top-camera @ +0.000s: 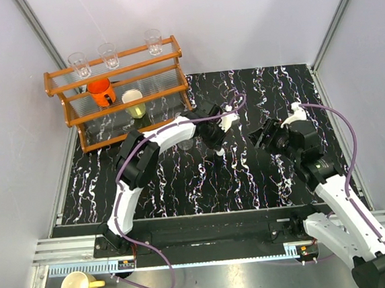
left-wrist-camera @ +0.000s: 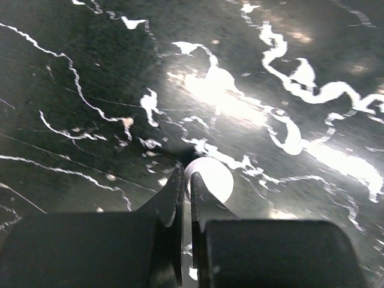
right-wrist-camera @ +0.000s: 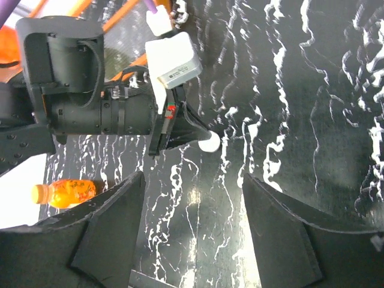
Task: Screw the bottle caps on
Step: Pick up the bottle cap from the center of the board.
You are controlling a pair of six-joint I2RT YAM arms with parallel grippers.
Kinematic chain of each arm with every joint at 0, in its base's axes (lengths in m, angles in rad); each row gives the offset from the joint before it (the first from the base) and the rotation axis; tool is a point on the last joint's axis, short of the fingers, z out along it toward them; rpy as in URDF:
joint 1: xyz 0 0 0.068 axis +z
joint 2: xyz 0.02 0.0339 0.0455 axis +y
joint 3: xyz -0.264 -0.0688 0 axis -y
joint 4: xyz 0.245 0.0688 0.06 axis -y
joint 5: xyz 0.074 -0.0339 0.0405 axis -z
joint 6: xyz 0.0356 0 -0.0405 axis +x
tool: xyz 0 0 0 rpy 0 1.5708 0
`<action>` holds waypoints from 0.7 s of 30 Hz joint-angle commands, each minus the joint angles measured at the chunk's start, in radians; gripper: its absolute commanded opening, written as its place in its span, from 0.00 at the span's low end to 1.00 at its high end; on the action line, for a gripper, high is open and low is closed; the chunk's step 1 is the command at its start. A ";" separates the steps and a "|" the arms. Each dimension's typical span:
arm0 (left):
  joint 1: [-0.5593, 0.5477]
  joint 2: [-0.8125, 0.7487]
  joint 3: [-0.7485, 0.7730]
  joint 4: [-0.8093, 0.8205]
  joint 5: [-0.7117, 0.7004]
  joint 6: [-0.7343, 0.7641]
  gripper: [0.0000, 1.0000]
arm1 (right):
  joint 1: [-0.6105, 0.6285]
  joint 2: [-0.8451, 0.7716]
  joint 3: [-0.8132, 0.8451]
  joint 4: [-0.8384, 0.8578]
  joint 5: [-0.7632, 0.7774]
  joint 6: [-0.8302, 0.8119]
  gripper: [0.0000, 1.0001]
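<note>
A: Left gripper (left-wrist-camera: 186,175): jaws pressed together, a hairline between them, tips low over the worktop (left-wrist-camera: 90,90).

B: The cap?

A: White cap (left-wrist-camera: 211,180) is right at the tips, against the finger on the right of the wrist view and off to one side of the seam. Whether its rim is nipped between the jaws, cannot tell.

B: Other arm?

A: Right gripper (right-wrist-camera: 193,177) stands wide, nothing in it, apart from the left one and looking at it side-on. The cap is beyond its fingers. The left arm is nearer by far.

B: Bottles?

A: Orange bottle (right-wrist-camera: 66,193) shows only in the right wrist view, well apart from the cap, past the left gripper's body. Its long axis runs parallel to that body, neck away from the fingertip end, so probably upright. Capped or not, unclear. Clear bottle not picked out.

B: Judgement: the cap is at the tips of the shut jaws, held by its rim or not, cannot tell, so whether the left need open to take it stays open too.

A: Containers: rack (top-camera: 118,100) carries three glasses (top-camera: 108,55) on top, with an orange mug (top-camera: 100,93) and pale cup (top-camera: 133,103) below. Nothing is seen in any of them.
</note>
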 commanded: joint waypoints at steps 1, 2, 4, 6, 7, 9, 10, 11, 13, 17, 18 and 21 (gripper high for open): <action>-0.008 -0.196 0.074 -0.074 0.124 -0.085 0.00 | -0.005 -0.103 0.000 0.139 -0.156 -0.168 0.76; -0.008 -0.229 0.114 -0.091 0.143 -0.099 0.00 | -0.005 -0.130 -0.007 0.200 -0.192 -0.198 0.77; -0.004 -0.316 0.165 -0.142 0.224 -0.142 0.00 | -0.006 -0.220 -0.056 0.291 -0.297 -0.286 0.78; 0.012 -0.368 0.238 -0.161 0.276 -0.190 0.00 | -0.005 -0.283 -0.098 0.466 -0.324 -0.314 0.79; 0.019 -0.420 0.260 -0.165 0.330 -0.212 0.00 | -0.006 -0.326 -0.139 0.524 -0.355 -0.334 0.80; 0.067 -0.460 0.304 -0.147 0.411 -0.323 0.00 | -0.003 -0.341 -0.150 0.645 -0.394 -0.351 0.81; 0.088 -0.477 0.309 -0.095 0.520 -0.380 0.00 | -0.003 -0.319 -0.138 0.673 -0.471 -0.382 0.80; 0.111 -0.506 0.297 -0.046 0.578 -0.449 0.00 | -0.003 -0.302 -0.124 0.710 -0.511 -0.397 0.80; 0.173 -0.534 0.221 0.149 0.718 -0.698 0.00 | -0.005 -0.247 -0.083 0.756 -0.603 -0.435 0.79; 0.220 -0.597 0.047 0.515 0.870 -1.072 0.00 | -0.002 -0.179 -0.006 0.845 -0.649 -0.497 0.77; 0.225 -0.629 0.009 0.575 0.881 -1.162 0.00 | -0.002 -0.168 0.008 0.865 -0.654 -0.502 0.77; 0.225 -0.666 -0.114 0.758 0.892 -1.316 0.00 | 0.011 -0.121 0.066 0.911 -0.695 -0.512 0.75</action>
